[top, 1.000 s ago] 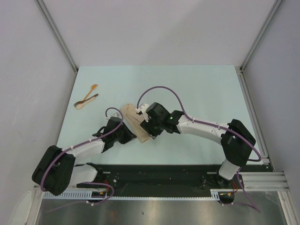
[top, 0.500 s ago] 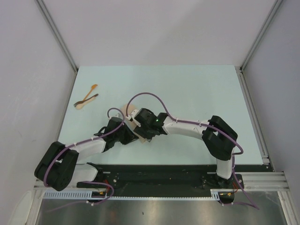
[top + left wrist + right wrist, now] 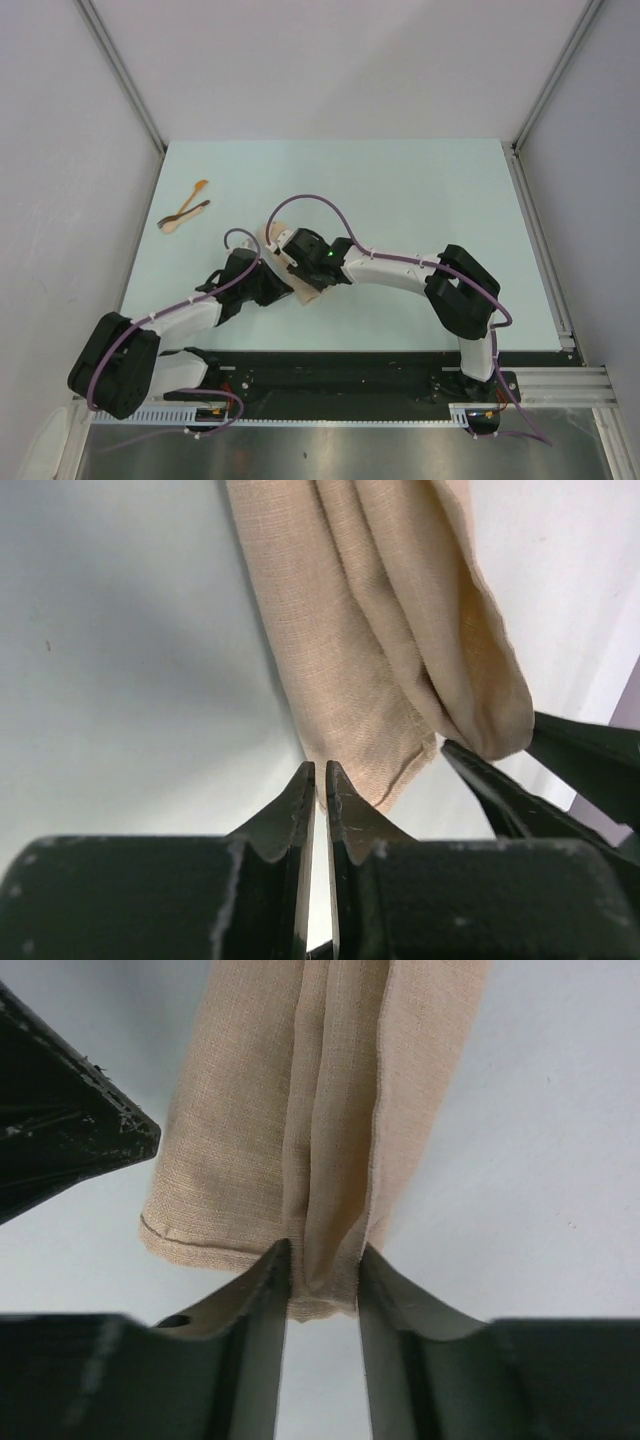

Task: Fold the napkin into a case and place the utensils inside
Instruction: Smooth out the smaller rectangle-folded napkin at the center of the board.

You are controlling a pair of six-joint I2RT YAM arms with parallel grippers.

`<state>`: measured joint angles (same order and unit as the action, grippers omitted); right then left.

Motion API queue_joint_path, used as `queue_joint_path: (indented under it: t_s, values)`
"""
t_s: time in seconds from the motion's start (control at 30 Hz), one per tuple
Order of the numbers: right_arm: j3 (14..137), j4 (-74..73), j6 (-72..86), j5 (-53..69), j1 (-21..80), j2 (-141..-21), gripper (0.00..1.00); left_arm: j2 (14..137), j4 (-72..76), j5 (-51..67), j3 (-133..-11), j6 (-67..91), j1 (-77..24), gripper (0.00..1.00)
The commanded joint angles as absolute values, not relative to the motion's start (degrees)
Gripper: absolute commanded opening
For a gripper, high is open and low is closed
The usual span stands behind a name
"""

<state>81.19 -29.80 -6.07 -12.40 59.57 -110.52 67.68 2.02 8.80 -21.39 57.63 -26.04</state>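
The beige napkin [image 3: 308,291] lies folded into a narrow strip at the table's middle, mostly hidden under both arms. My left gripper [image 3: 320,778] is shut and empty at the near corner of the napkin [image 3: 380,630], jaws almost touching. In the right wrist view my right gripper [image 3: 322,1272] is closing on a bunched fold at the end of the napkin [image 3: 320,1080], cloth between both jaws. The two grippers sit side by side at the strip's near end [image 3: 285,280]. The utensils, an orange-tan spoon [image 3: 192,201] and a darker brown piece [image 3: 188,211], lie crossed at the far left, apart from the cloth.
The pale green table [image 3: 430,190] is bounded by metal rails at left [image 3: 140,210] and right [image 3: 540,230]. Purple cables loop above both wrists. The black base rail [image 3: 340,375] runs along the near edge.
My right gripper has swung left over the napkin's near end and narrowed its jaws onto the fold. The left gripper has stayed shut and empty by the cloth.
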Motion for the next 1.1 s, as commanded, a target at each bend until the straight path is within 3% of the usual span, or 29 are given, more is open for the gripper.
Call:
queue_joint_path:
  t_s: [0.0, 0.23, 0.33, 0.4, 0.67, 0.8, 1.07]
  values:
    - [83.8, -30.4, -6.0, -12.4, 59.9, -111.2, 0.33, 70.2, 5.0, 9.0, -23.3, 59.1, -25.5, 0.12]
    - [83.1, -30.3, -5.6, -12.4, 59.9, -111.2, 0.45, 70.8, 6.2, 9.5, -24.1, 59.1, -25.4, 0.11]
    - [83.1, -30.4, -5.6, -12.3, 59.9, -111.8, 0.45, 69.8, 6.1, 9.5, -23.6, 59.5, -25.4, 0.11]
    - [83.2, -30.3, -5.5, -12.0, 59.8, -111.9, 0.42, 69.2, 6.1, 9.3, -23.4, 59.9, -25.4, 0.11]
    - [84.5, -30.2, -4.7, -11.1, 59.8, -112.4, 0.06, 72.8, 9.0, 10.5, -23.6, 60.4, -25.4, 0.1]
    - [85.3, -30.8, -3.7, -11.1, 59.8, -112.1, 0.0, 76.8, 10.8, 10.4, -24.2, 60.1, -25.4, 0.09]
    - [87.8, -33.2, 2.3, -6.0, 59.4, -110.4, 0.0, 79.7, 13.9, 11.2, -22.8, 60.9, -25.8, 0.08]
